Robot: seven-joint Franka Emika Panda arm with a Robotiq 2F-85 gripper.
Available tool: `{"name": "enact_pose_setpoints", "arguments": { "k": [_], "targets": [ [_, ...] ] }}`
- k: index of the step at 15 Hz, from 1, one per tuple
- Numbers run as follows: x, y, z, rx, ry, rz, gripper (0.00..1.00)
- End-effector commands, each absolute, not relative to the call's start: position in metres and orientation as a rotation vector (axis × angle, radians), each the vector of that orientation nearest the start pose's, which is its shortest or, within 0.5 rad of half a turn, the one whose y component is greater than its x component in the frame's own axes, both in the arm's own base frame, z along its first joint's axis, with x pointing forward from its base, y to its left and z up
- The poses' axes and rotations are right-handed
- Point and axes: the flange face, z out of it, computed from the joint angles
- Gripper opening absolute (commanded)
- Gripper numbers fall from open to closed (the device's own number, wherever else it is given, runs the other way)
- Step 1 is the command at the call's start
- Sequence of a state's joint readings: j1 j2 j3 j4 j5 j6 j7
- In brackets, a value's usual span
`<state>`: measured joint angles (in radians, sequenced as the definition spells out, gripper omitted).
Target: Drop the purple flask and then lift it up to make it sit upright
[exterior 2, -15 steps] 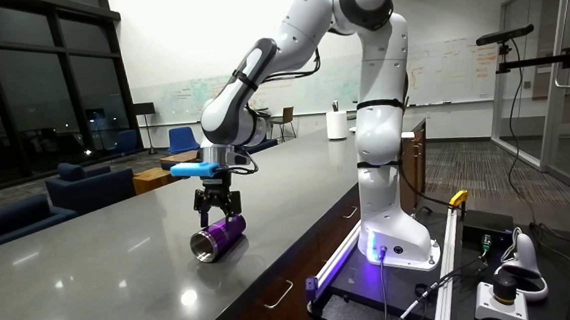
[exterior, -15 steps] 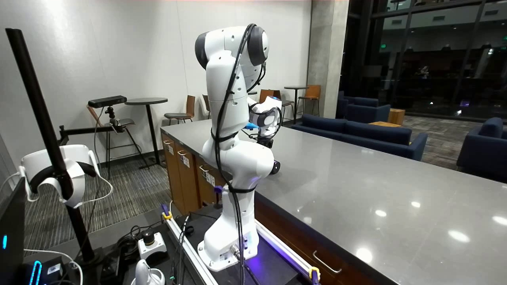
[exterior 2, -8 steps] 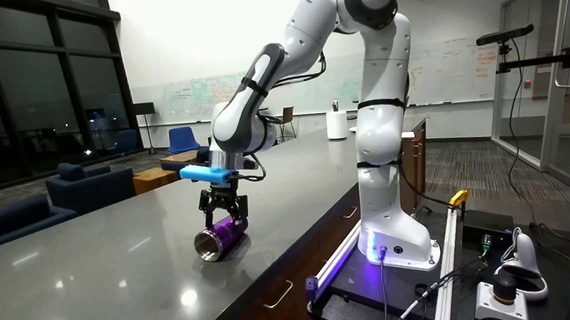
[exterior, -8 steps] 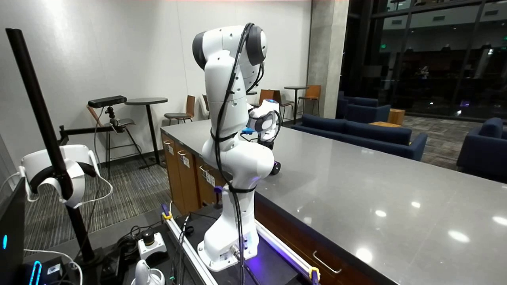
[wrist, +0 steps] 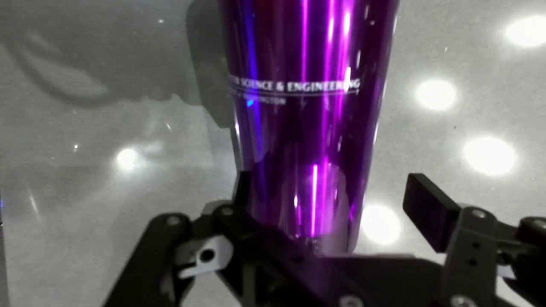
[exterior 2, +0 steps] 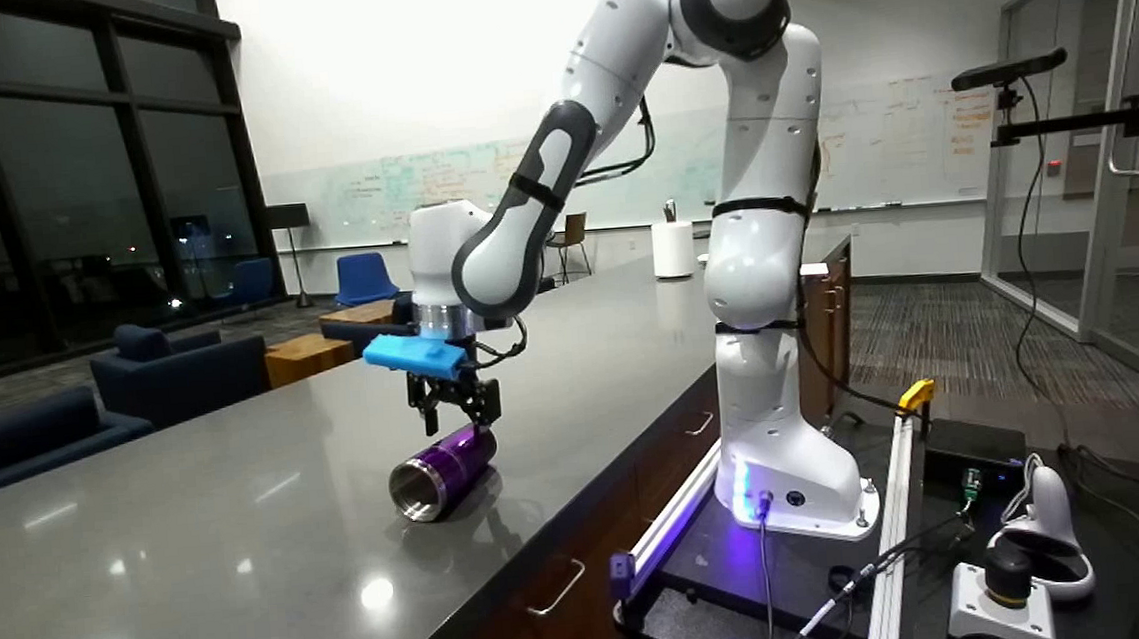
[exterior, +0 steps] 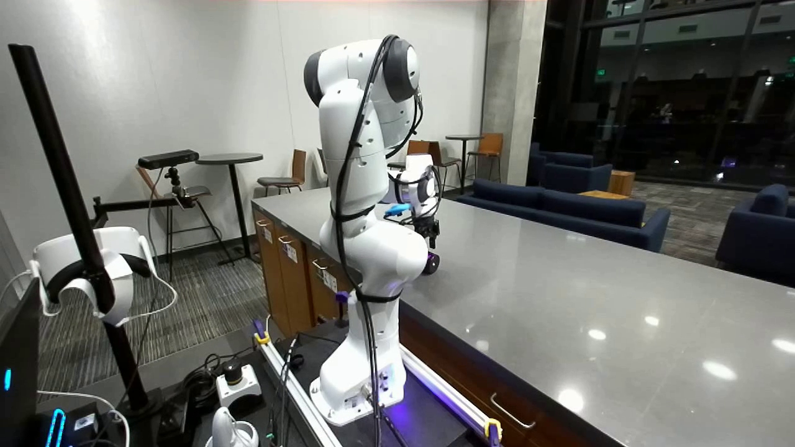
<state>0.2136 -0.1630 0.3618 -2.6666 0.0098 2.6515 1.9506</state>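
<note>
Shifted hand (exterior 2: pixel 457 429) over counter (exterior 2: pixel 243 523), whiteboard (exterior 2: pixel 479 170) behind

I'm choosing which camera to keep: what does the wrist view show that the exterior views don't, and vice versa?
Only the wrist view shows readable lettering, "SCIENCE & ENGINEERING", on the purple flask.
Only the exterior views show the robot's base and blue seating; the flask's silvery open mouth appears in an exterior view.
All share the flask on its side on the grey counter, with the gripper close to it.
</note>
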Motion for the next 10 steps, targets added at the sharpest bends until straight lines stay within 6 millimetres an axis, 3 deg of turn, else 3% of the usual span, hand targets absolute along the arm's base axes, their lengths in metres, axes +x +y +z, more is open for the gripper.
{"name": "enact_pose_setpoints", "arguments": {
  "k": [1, 5, 8, 10],
  "targets": [
    [0.3634, 0.2334, 0.3149, -2.359, 1.927, -0.233, 0.61],
    [0.3667, 0.2384, 0.3217, -2.389, 1.9, -0.262, 0.3],
    [0.3686, 0.24, 0.3239, -2.413, 1.887, -0.268, 0.18],
    [0.37, 0.2389, 0.3245, -2.418, 1.935, -0.26, 0.59]
  ]
}}
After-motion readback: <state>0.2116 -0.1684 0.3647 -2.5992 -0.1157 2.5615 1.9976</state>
